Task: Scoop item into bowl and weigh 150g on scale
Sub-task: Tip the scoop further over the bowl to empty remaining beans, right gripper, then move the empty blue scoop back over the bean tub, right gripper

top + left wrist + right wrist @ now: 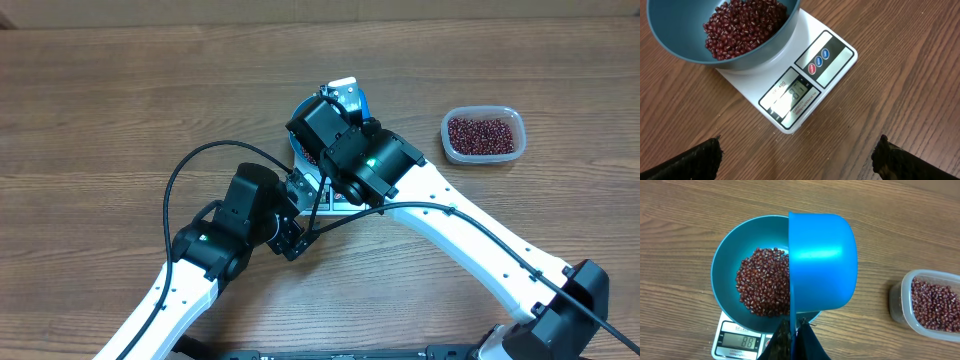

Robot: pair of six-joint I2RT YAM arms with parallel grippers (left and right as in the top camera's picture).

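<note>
Overhead first. Finding the right gripper point(336, 103) just above centre, clamped on the scoop point(358, 100) and hanging over the bowl point(297, 150). Catching only a sliver of scale point(335, 203) beneath that arm. Spotting the tub point(483, 134) off at the right, part full. Placing the left gripper point(290, 238) just below centre, aimed at the scale.

Left wrist next. Looking down on beans point(745, 27) heaped in the bowl at upper left, with the bowl seated on the scale. Reading the display point(792, 95) mid-frame: lit, but too blurred to trust. Seeing fingers point(692, 160) spread wide in the bottom corners, holding nothing, touching nothing.

Right wrist now. Watching the scoop tipped on its side over the bowl's right rim, mouth toward the heap, inside hidden. Noting narrow jaws pinched on the handle at bottom centre.

Risks from here, as a judgement:
- Overshooting the target by dumping another full scoop unchecked.
- Falsifying the reading by resting the scoop on the rim.
- Scattering beans onto the table point(685, 210) by pouring past the rim.
- Shoving the bowl off-centre with a careless nudge.
</note>
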